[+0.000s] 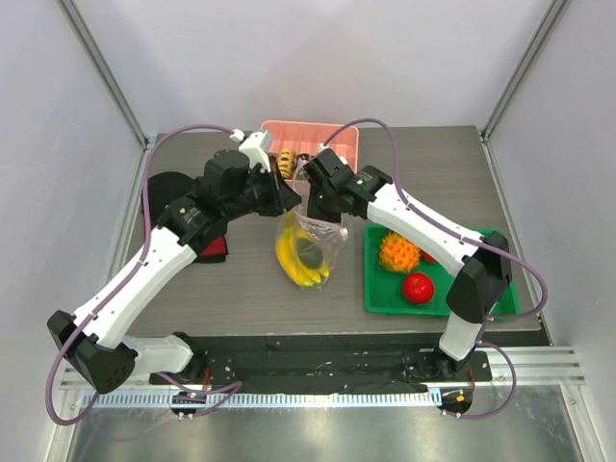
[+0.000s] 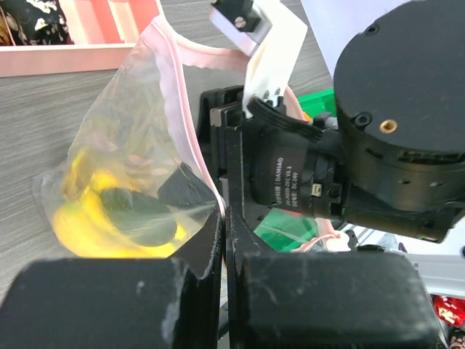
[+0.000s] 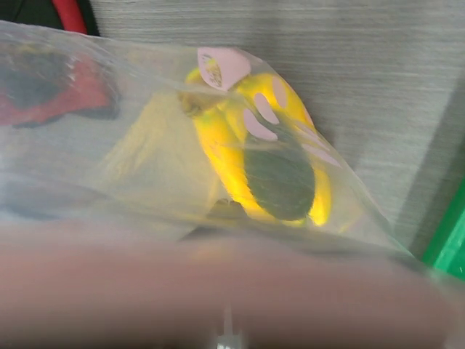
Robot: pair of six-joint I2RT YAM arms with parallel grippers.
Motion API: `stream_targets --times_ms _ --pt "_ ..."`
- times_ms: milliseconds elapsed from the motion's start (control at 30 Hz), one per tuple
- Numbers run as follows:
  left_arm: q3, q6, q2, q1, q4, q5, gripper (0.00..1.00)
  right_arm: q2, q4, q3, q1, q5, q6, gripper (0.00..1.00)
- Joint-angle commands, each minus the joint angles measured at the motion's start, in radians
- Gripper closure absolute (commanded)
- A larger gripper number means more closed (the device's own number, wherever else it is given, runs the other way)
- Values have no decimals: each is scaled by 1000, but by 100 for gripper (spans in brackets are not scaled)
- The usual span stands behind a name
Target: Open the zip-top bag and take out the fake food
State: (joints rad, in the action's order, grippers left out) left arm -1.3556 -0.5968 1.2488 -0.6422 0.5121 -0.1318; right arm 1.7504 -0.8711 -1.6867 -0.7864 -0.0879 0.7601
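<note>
The zip-top bag [image 1: 318,245] hangs over the table middle, held up by its pink zip edge in my left gripper alone. Inside lie the yellow banana [image 1: 292,265] and dark green avocado [image 1: 311,253]. My left gripper [image 1: 289,204] is shut on the left side of the zip strip; in the left wrist view [image 2: 224,240] the strip runs between its closed jaws. My right gripper [image 1: 313,200] reaches into the bag through its open mouth. In the right wrist view the bag [image 3: 145,167] fills the frame, with banana [image 3: 218,145] and avocado [image 3: 280,178] inside, and the fingers are hidden behind blurred plastic.
A green tray [image 1: 385,298] at right holds the orange pineapple [image 1: 398,252] and two red fruits [image 1: 418,288]. A pink tray [image 1: 289,135] with doughnut rings [image 1: 286,162] stands at the back. A black and red object [image 1: 212,248] lies at left.
</note>
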Motion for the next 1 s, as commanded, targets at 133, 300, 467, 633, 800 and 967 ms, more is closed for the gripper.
stream_targets --times_ms 133,300,467,633,800,967 --pt "16 25 -25 -5 -24 14 100 -46 171 169 -13 28 -88 85" --pt "58 43 -51 -5 3 46 100 -43 256 268 -20 34 -126 76" --pt "90 46 -68 -5 14 57 100 -19 282 282 -40 45 -165 57" --pt "98 51 -77 -5 23 69 100 -23 290 257 -54 46 -189 54" --pt "101 51 -75 -5 19 67 100 18 300 243 -56 111 -196 58" --pt "105 49 -77 -5 20 63 100 55 336 280 -57 113 -238 55"
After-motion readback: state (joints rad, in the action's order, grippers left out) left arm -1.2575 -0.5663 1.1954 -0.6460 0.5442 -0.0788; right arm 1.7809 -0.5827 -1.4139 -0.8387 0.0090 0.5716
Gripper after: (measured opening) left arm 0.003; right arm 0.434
